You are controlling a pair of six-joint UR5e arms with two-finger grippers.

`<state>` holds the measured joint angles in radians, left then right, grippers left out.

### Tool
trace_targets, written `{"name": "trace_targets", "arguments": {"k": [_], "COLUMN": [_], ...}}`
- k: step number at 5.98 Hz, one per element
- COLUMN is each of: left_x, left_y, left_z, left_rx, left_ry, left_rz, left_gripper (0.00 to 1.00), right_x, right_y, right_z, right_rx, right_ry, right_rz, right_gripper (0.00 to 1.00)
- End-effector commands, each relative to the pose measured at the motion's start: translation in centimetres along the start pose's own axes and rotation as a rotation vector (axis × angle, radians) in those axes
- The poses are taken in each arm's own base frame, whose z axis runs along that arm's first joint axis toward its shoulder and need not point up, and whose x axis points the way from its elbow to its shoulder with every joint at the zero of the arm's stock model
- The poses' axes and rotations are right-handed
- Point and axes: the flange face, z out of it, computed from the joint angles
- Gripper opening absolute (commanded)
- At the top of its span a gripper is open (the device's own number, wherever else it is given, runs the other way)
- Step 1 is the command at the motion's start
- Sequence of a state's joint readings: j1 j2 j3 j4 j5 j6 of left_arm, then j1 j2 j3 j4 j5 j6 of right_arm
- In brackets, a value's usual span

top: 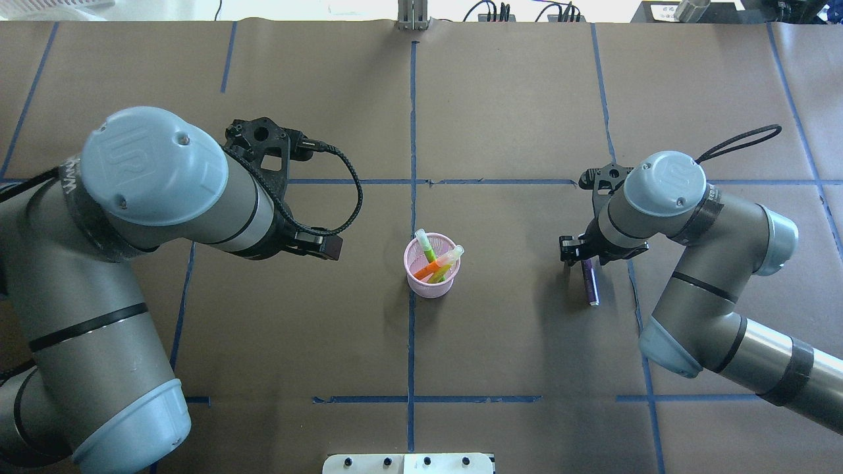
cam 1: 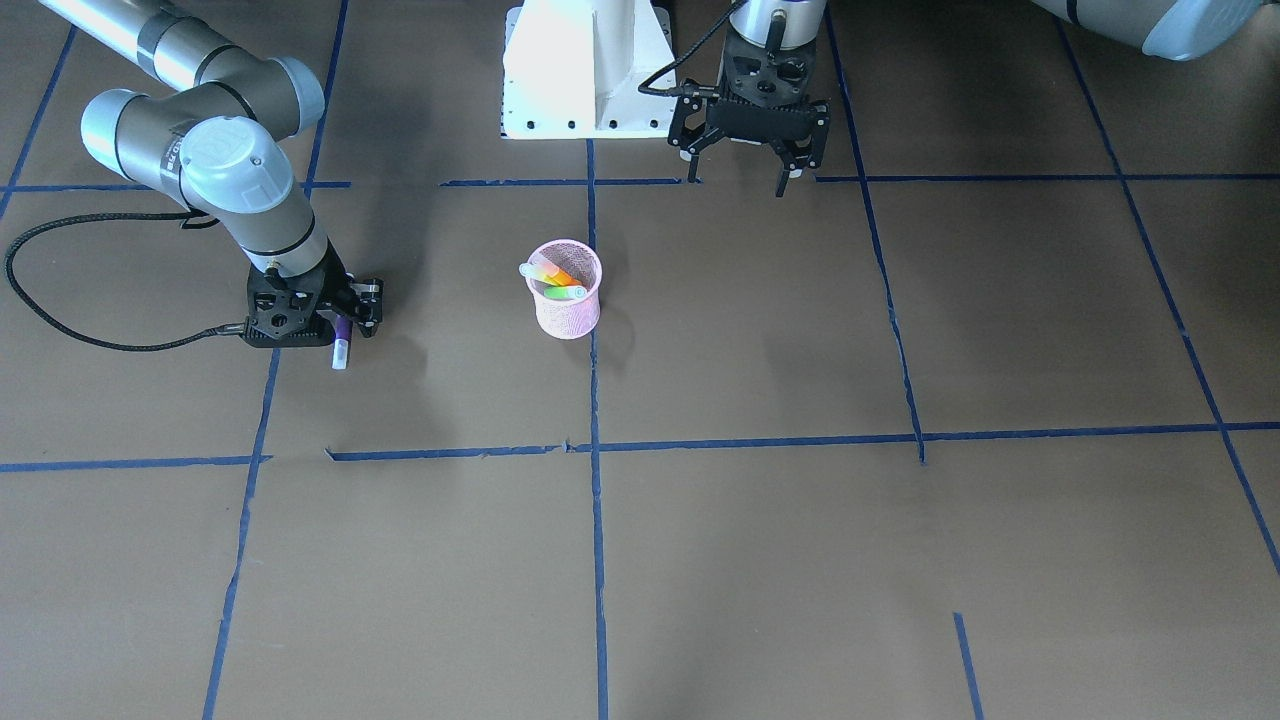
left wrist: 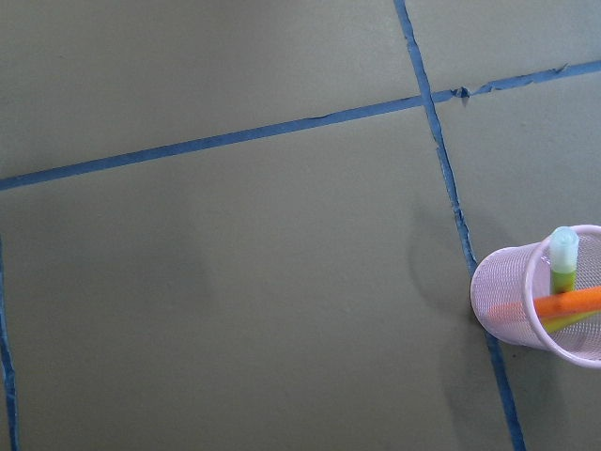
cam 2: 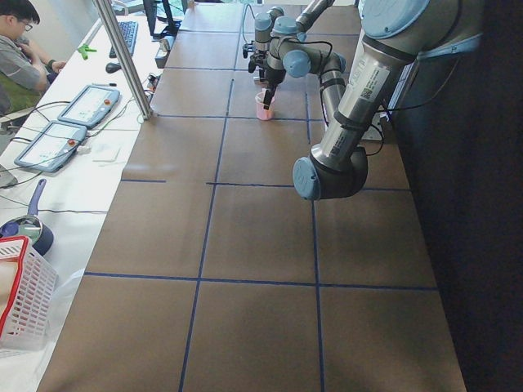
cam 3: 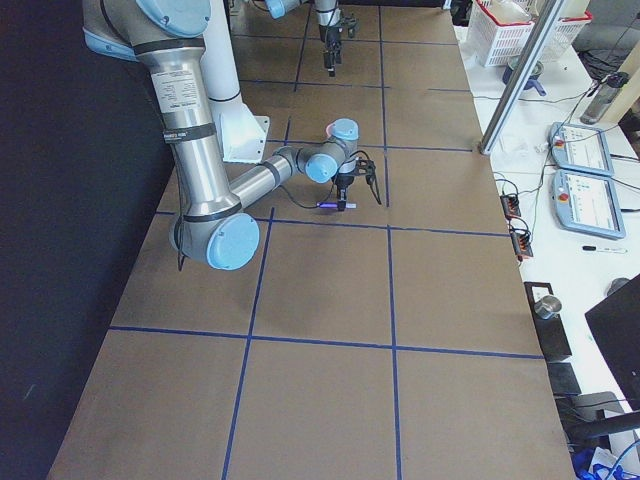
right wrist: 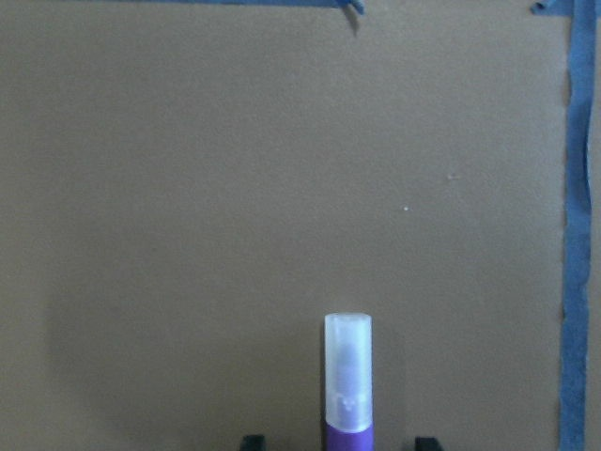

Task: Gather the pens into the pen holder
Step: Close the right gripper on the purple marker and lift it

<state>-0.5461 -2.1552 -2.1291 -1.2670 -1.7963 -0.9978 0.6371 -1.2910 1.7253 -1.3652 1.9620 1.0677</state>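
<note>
The pink mesh pen holder (cam 1: 565, 300) (top: 431, 280) stands upright mid-table with an orange pen (top: 435, 265) and a green pen (top: 427, 248) leaning inside it. It also shows at the right edge of the left wrist view (left wrist: 512, 291). A purple pen (top: 591, 283) (cam 1: 340, 345) lies flat on the table, its whitish end (right wrist: 347, 366) pointing away from the wrist. My right gripper (cam 1: 345, 328) is low over that pen and open, its fingertips (right wrist: 251, 442) standing apart on either side of it. My left gripper (cam 1: 738, 168) hangs open and holds nothing, high up near the robot base.
The white robot base (cam 1: 585, 70) sits at the table's edge. Blue tape lines (cam 1: 596, 560) grid the brown table. A black cable (cam 1: 60, 320) loops beside the right wrist. Side benches hold teach pendants (cam 2: 61, 131) and a basket (cam 2: 24, 302); a person (cam 2: 16, 49) sits there.
</note>
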Motion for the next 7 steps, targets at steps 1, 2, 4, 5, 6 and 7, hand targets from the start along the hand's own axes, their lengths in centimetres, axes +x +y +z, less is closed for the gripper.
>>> {"name": "trace_targets", "arguments": {"k": [1,2,4,5,6,7], "left_x": [0.0,0.0,0.0,0.0,0.1,0.0], "left_y": [0.0,0.0,0.0,0.0,0.1,0.1], "left_z": [0.0,0.0,0.0,-0.1,0.0,0.1], "left_rx": [0.000,0.000,0.000,0.001,0.000,-0.003], "left_ry": [0.000,0.000,0.000,0.001,0.002,0.000], "left_rz": [0.001,-0.001,-0.001,0.000,0.001,0.001], "left_gripper": [1.00,1.00,1.00,1.00,1.00,1.00], "right_x": [-0.2,-0.3,-0.5,-1.4,-2.8,-3.6], "right_y": [0.2,0.2,0.1,0.1,0.5,0.5], "right_z": [0.3,0.1,0.0,-1.0,-4.3,-8.4], "right_rx": [-0.006,-0.004,-0.007,0.009,0.061,0.205], "right_ry": [0.003,-0.002,-0.007,-0.025,-0.073,-0.086], "right_rz": [-0.004,-0.004,-0.005,-0.012,-0.025,-0.042], "right_gripper": [0.62,0.31,0.00,0.00,0.00,0.00]}}
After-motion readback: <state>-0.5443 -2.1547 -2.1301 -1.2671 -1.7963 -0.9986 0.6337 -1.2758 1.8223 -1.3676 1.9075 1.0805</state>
